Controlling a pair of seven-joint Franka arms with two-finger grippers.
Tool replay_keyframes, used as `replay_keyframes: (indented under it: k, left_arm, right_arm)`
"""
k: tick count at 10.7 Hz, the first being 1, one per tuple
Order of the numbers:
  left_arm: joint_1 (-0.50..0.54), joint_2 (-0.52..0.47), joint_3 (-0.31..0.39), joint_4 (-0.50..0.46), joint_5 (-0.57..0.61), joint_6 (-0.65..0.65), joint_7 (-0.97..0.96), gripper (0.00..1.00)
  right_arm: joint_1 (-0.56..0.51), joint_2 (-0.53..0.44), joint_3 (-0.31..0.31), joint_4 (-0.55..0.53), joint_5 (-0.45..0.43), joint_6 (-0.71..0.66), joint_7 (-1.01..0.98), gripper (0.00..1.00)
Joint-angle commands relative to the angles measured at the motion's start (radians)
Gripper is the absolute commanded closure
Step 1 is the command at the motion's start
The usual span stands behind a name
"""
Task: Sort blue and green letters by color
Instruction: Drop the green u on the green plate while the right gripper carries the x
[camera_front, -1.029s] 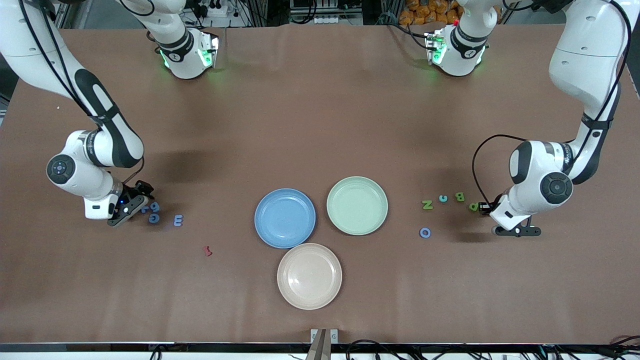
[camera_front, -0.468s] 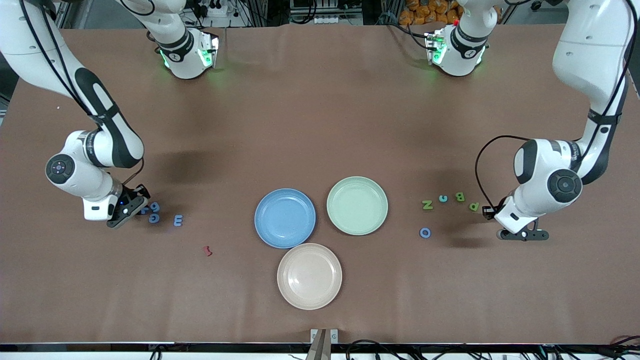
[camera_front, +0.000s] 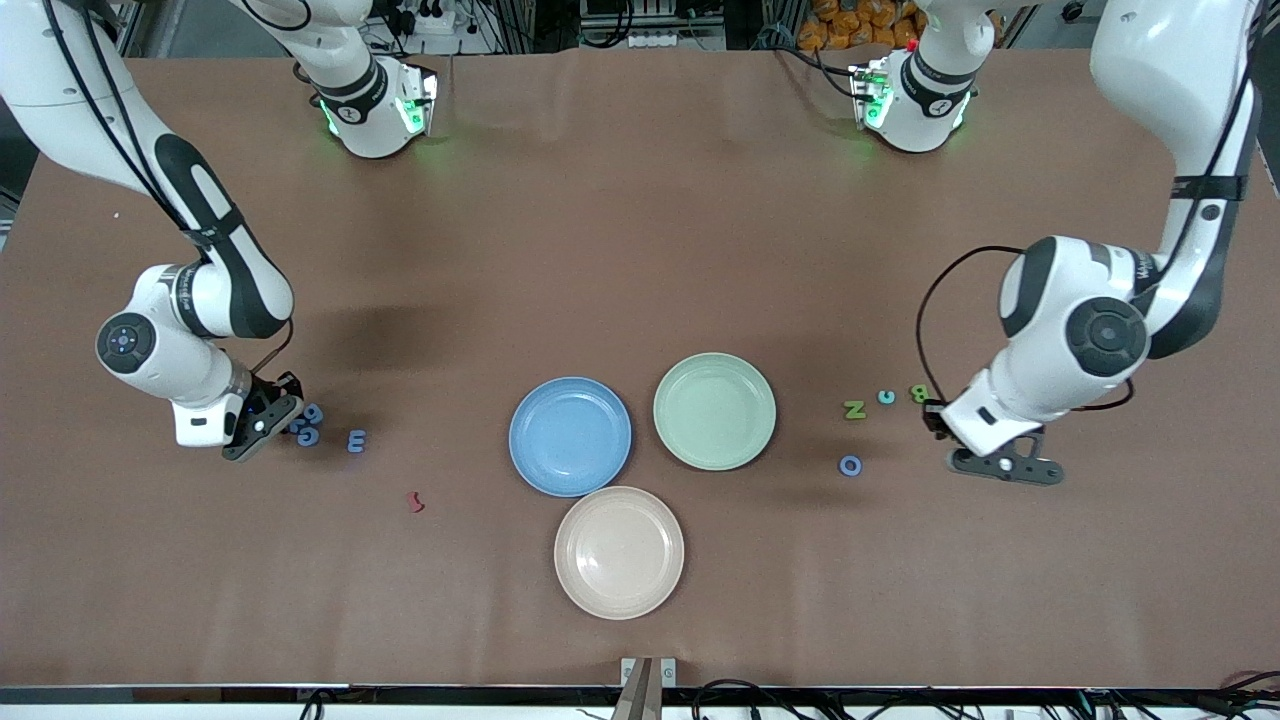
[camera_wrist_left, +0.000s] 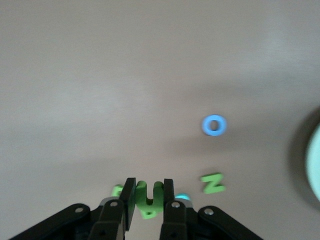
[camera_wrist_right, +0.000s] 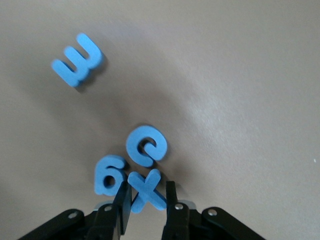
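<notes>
left gripper (camera_wrist_left: 149, 205) clamps a green letter (camera_wrist_left: 149, 199) over bare table near the green n (camera_front: 855, 409). right gripper (camera_wrist_right: 146, 202) pinches a blue x (camera_wrist_right: 146, 190) beside the blue 6 (camera_wrist_right: 108, 174).

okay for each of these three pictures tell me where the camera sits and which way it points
Front: high across the table, facing both arms over three plates.
Left wrist: on the left arm, looking down past its left gripper shut on a green letter.
Right wrist: likewise, right gripper shut on a blue X.
Front and left wrist share the blue O.
</notes>
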Motion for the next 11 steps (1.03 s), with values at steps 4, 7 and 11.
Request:
replay_keyframes:
  k: [4,7,11]
  left_arm:
    - [-0.233,0.148,-0.053,0.121,0.013,-0.01,-0.339,1.0]
    - [-0.359,0.257,-0.042,0.189,0.019,0.041,-0.539,1.0]
    - [-0.386,0.285,-0.016,0.206,0.051,0.076,-0.576,0.0]
  right_arm:
    - [0.0,-0.023,0.161,0.166,0.002,-0.324,0.218,1.0]
    - [0.093,-0.017,0.201,0.167,0.0,-0.315,0.495,1.0]
    - [0.244,0.032,0.201,0.195,0.005,-0.312,1.027,1.0]
